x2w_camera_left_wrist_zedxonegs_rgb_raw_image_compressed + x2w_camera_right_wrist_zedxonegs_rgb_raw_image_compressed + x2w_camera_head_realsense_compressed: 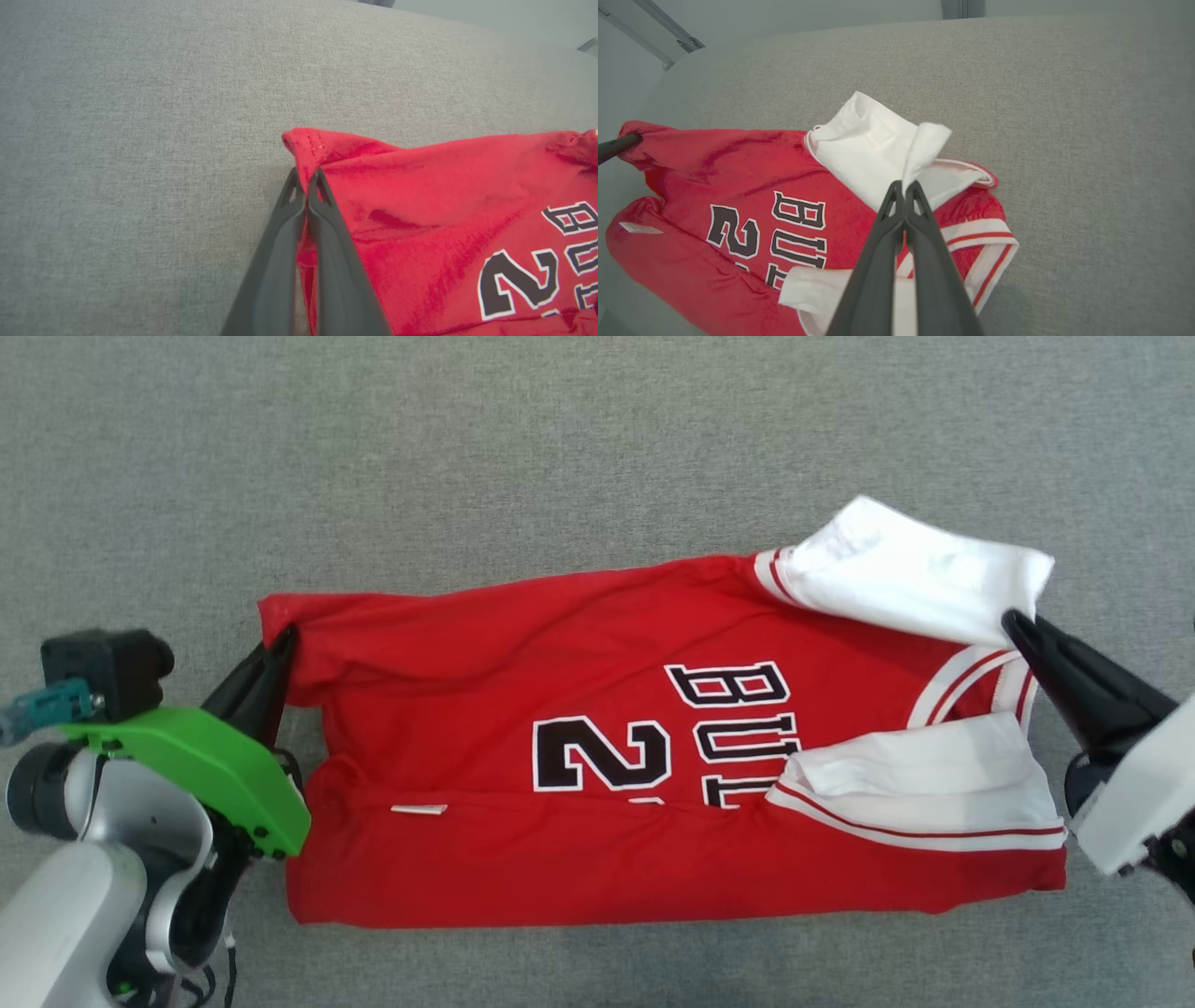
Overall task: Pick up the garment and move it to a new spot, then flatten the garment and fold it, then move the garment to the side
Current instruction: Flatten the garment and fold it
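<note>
Grey fabric-covered counter [560, 448]. Red garment [579, 644] lies on it, a jersey roughly folded lengthwise, black-and-white lettering [728, 728] up. Left end effector [285, 639] at the garment's hem end, clenched on the red hem corner; fabric is pinched between the fingers in the left wrist view [306, 179]. Right end effector [1013, 621] at the garment's collar end, clenched on the edge of the upper white sleeve [906, 574]; same pinch in the right wrist view [904, 186]. Small white tag [418, 809] on the garment near the hem end.
</note>
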You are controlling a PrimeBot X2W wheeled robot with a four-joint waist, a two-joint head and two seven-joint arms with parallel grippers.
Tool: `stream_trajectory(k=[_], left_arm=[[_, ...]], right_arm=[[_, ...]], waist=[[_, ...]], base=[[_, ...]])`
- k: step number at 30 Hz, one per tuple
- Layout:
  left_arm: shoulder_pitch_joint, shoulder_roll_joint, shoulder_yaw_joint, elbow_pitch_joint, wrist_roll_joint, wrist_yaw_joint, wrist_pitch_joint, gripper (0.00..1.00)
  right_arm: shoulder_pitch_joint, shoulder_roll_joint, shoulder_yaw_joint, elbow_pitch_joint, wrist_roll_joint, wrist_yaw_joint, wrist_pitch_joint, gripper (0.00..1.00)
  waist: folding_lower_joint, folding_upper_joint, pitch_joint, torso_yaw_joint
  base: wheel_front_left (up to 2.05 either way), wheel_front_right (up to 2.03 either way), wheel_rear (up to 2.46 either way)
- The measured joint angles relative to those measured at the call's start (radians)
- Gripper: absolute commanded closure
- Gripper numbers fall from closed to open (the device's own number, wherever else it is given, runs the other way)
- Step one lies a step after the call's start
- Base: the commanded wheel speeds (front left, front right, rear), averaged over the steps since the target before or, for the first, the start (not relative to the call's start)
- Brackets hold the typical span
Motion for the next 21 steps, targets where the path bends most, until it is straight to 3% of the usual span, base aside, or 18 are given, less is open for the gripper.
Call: stream_trajectory(k=[5, 11, 21], left_arm=[[0.138, 0.004, 0.02, -0.096, -0.024, 0.041, -0.059, 1.0], [0.239, -0.008, 0.065, -0.126, -0.049, 0.088, -0.127, 1.0], [0.376, -0.021, 0.096, -0.128, -0.1, 0.1, -0.185, 1.0]], right_arm=[[0.198, 0.055, -0.049, -0.086, 0.016, 0.0, -0.02, 1.0], [0.372, 0.098, -0.016, -0.115, 0.054, 0.0, -0.055, 1.0], [0.395, 0.048, 0.056, 0.01, 0.018, 0.0, -0.151, 1.0]], waist=[[0.0, 0.0, -0.039, -0.025], [0.0, 0.0, -0.079, -0.046], [0.0, 0.0, -0.118, -0.086]], base=[[0.0, 0.0, 0.0], [0.0, 0.0, 0.0], [0.0, 0.0, 0.0]])
